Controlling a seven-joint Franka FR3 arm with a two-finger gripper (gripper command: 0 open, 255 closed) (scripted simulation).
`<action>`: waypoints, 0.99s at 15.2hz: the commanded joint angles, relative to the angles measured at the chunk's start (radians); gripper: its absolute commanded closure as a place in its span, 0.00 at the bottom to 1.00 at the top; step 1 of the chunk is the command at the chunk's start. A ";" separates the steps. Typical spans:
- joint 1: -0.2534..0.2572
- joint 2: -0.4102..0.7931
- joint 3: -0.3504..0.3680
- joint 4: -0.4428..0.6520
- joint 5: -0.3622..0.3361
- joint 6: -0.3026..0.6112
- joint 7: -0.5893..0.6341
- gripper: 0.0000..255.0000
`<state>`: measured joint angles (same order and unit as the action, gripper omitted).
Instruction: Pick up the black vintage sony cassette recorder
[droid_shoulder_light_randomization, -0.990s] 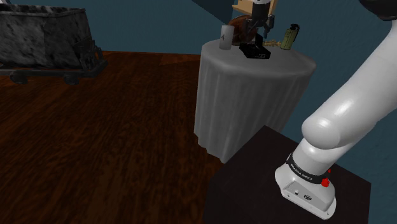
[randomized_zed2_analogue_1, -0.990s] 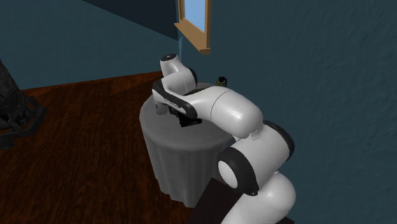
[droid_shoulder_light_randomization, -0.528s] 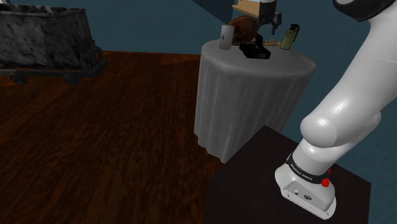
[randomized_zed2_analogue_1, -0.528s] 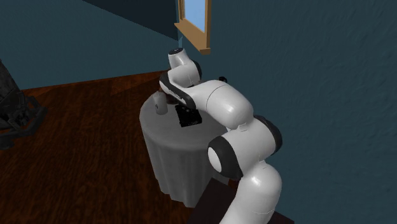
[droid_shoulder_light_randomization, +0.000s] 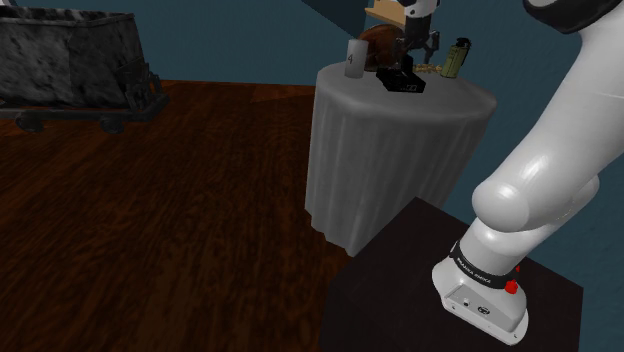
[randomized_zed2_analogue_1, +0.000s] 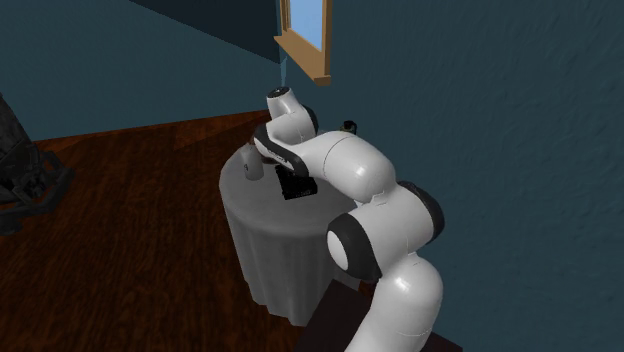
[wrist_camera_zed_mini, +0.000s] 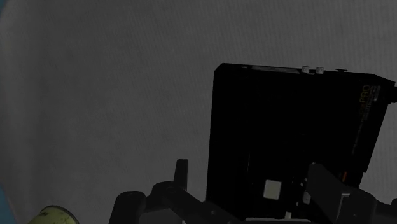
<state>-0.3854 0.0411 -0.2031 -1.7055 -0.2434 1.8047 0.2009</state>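
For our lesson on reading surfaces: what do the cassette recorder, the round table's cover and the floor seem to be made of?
Cassette recorder: matte black casing, probably plastic, going by its flat panels and small pale buttons. Table cover: grey cloth, since it hangs in vertical folds. Floor: dark reddish-brown wood with a streaky grain.

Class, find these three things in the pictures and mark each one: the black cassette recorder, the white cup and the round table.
black cassette recorder (wrist_camera_zed_mini: 286, 121): wrist view, middle of its top face.
white cup (droid_shoulder_light_randomization: 354, 58): shoulder view, on its side wall.
round table (droid_shoulder_light_randomization: 400, 170): shoulder view, on the draped grey cloth.
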 joint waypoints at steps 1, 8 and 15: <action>0.000 -0.001 0.000 -0.006 0.000 0.005 0.001 1.00; 0.000 -0.001 0.000 -0.006 0.000 0.005 0.001 1.00; 0.000 0.007 0.000 0.070 0.005 -0.061 -0.015 1.00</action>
<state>-0.3855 0.0463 -0.2033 -1.6502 -0.2398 1.7553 0.1881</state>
